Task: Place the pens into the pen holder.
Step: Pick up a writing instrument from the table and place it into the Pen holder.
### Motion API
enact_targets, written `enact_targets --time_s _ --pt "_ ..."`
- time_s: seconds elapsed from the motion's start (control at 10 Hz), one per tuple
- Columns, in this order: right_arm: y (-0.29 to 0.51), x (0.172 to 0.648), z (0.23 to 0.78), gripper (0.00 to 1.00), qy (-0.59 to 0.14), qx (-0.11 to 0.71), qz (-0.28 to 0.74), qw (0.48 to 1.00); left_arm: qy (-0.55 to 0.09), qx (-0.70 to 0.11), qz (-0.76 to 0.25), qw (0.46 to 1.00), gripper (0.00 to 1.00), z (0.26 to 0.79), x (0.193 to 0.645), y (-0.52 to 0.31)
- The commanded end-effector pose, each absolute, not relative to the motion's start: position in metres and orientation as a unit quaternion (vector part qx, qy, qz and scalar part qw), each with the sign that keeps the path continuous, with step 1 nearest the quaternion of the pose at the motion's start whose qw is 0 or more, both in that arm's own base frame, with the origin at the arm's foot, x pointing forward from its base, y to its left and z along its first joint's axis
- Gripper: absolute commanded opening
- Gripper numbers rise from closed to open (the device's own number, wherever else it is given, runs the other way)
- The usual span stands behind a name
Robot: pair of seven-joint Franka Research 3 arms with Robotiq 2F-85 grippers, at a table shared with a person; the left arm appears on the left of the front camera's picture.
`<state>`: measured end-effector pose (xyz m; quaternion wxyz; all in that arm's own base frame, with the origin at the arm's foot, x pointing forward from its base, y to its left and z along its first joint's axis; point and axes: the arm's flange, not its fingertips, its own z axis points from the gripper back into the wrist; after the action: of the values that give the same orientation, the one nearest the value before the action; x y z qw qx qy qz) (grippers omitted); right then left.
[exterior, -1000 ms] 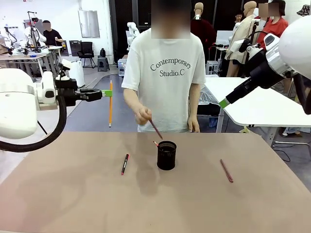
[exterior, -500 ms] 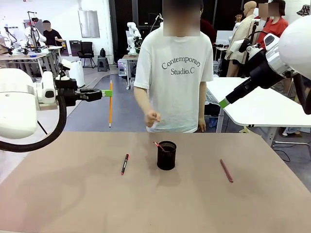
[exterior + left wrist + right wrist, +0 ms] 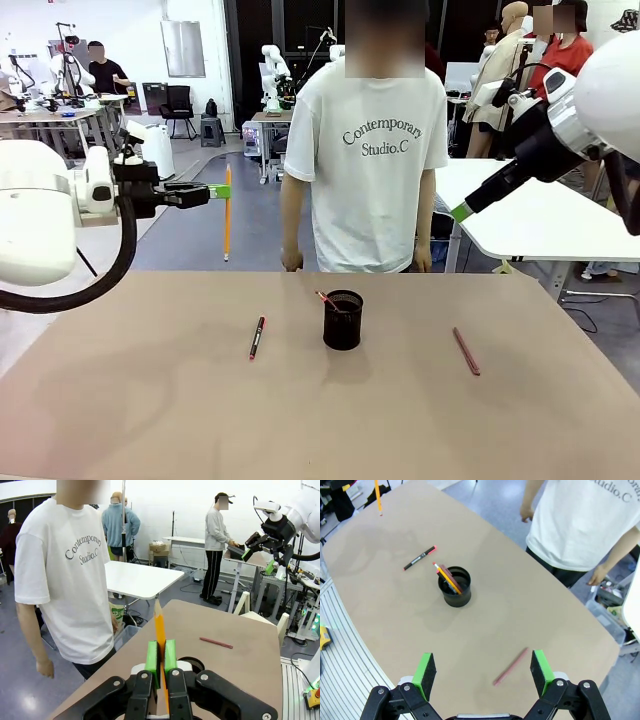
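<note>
My left gripper (image 3: 222, 191) hangs high over the table's far left, shut on a yellow-orange pencil (image 3: 227, 215) that points straight up. In the left wrist view the pencil (image 3: 159, 627) is clamped between the green pads (image 3: 152, 656). The black mesh pen holder (image 3: 343, 320) stands mid-table with a yellow pencil and a dark red pen (image 3: 447, 578) leaning in it. A black pen with red ends (image 3: 257, 338) lies left of the holder. A reddish-pink pen (image 3: 466, 352) lies to its right. My right gripper (image 3: 462, 211) is raised at the right, open and empty (image 3: 483, 667).
A person in a white T-shirt (image 3: 372, 150) stands at the far edge behind the holder, both hands down by the table edge. A white table (image 3: 540, 215) stands beyond the right corner. The near half of the brown table (image 3: 320, 430) is bare.
The person dropped a dark red pen into the holder, drew the hand back and stepped to the right. Neither arm moved.
</note>
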<state>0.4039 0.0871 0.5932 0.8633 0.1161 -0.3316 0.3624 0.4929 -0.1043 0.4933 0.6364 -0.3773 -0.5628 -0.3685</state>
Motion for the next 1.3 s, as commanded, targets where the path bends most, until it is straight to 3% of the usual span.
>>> enact_targets --time_s 0.0,0.6,0.9,1.2 --pt "0.086 0.404 0.593 1.0 -0.333 0.121 0.363 0.862 -0.565 -0.38 -0.37 0.632 0.0 0.496 0.495 -0.104" --pt "0.086 0.404 0.593 1.0 -0.333 0.121 0.363 0.862 -0.548 -0.399 -0.382 0.628 0.0 0.485 0.5 -0.125" --pt "0.086 0.404 0.593 1.0 -0.333 0.121 0.363 0.862 -0.577 -0.406 -0.414 0.575 0.0 0.475 0.507 -0.186" --pt "0.086 0.404 0.593 1.0 -0.333 0.121 0.363 0.862 -0.563 -0.443 -0.46 0.525 0.0 0.457 0.507 -0.239"
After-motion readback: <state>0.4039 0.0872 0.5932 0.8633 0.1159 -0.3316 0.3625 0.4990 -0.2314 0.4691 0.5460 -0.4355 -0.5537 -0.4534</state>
